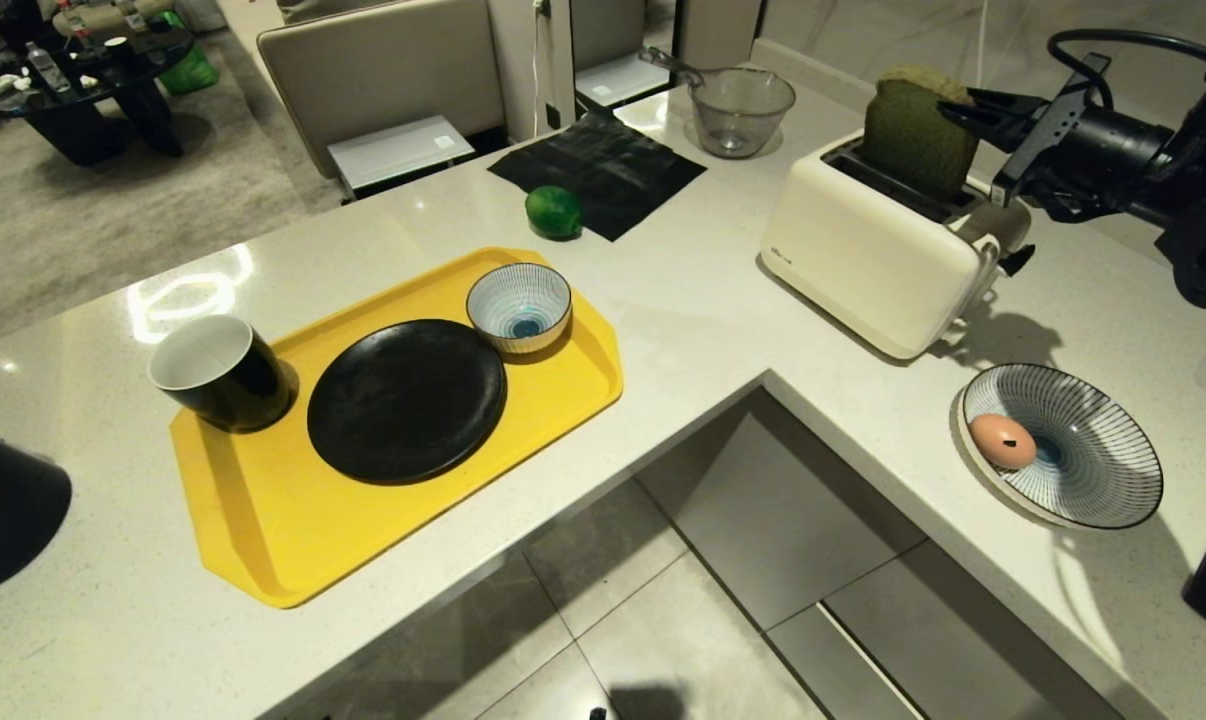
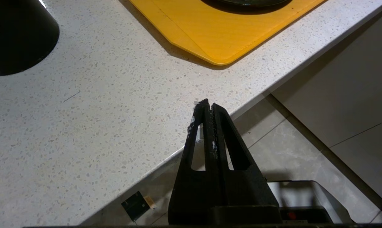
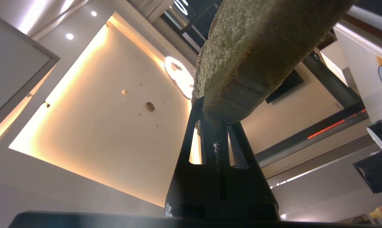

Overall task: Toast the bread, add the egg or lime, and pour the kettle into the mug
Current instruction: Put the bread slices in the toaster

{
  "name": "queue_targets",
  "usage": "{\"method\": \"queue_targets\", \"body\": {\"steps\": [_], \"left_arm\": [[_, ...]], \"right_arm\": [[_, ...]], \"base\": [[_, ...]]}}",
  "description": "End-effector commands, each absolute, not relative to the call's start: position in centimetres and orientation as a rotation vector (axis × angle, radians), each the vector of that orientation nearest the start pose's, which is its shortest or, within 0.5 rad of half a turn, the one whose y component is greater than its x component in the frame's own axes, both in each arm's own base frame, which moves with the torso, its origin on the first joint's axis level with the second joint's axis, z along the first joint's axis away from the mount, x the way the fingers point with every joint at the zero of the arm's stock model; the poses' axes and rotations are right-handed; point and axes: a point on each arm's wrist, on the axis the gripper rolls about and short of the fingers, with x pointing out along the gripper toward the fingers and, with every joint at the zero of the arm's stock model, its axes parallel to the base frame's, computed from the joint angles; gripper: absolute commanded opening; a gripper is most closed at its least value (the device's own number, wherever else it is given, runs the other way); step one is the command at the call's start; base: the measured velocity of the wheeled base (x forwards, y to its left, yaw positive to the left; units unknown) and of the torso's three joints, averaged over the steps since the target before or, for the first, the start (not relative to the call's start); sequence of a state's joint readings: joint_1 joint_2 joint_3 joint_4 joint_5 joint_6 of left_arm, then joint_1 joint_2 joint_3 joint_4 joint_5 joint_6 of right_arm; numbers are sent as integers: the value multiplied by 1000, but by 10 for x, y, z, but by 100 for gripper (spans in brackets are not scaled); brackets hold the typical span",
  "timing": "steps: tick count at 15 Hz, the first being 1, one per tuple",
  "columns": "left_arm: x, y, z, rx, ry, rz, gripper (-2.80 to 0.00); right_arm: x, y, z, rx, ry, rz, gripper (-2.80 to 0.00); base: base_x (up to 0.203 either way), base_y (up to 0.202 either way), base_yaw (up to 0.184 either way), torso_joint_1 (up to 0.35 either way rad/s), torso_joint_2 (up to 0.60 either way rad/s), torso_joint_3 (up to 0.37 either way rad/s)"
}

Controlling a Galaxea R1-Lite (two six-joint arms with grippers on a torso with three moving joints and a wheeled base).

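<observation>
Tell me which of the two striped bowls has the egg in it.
The wide shallow striped bowl on the right counter, near the toaster, holds the egg. The small deep bowl on the yellow tray is empty.

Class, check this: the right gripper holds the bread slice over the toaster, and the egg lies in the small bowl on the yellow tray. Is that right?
Not quite. The right gripper does hold the bread over the toaster, but the egg lies in the wide striped dish on the counter, not on the yellow tray. The head view shows it.
</observation>
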State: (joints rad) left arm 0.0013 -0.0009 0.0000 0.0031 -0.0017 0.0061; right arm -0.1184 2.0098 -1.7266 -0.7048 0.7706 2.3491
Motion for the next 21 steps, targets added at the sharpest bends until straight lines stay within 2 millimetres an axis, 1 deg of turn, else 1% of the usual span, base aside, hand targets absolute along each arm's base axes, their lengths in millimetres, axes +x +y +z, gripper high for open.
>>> {"method": "queue_targets", "body": {"steps": [1,5,10,11,14,17,19,20,21], "left_arm": [[-23,0,75,6,2,0,-280],[-23,0,75,6,2,0,-280],[-23,0,75,6,2,0,-280],[-23,0,75,6,2,1,-280],[-23,0,75,6,2,0,-280],[-23,0,75,6,2,2,-280],[-23,0,75,6,2,0,-280],[-23,0,75,6,2,0,-280],[-23,0,75,6,2,0,-280]], "right_arm": [[406,-40,331,2040,519,739,-280],[415,-45,322,2046,479,736,-280],[414,-46,324,2021,422,775,-280],[416,-46,321,2028,424,765,-280],[417,-47,319,2045,351,739,-280],[414,-46,322,2034,326,743,-280],[413,-46,325,2020,263,733,-280],[413,-46,324,2016,267,736,0],[412,-46,325,2015,267,737,0]], "base": [[0,0,0,0,0,0],[0,0,0,0,0,0],[0,0,0,0,0,0],[0,0,0,0,0,0],[0,0,0,0,0,0],[0,0,0,0,0,0],[0,0,0,0,0,0],[0,0,0,0,0,0],[0,0,0,0,0,0]]}}
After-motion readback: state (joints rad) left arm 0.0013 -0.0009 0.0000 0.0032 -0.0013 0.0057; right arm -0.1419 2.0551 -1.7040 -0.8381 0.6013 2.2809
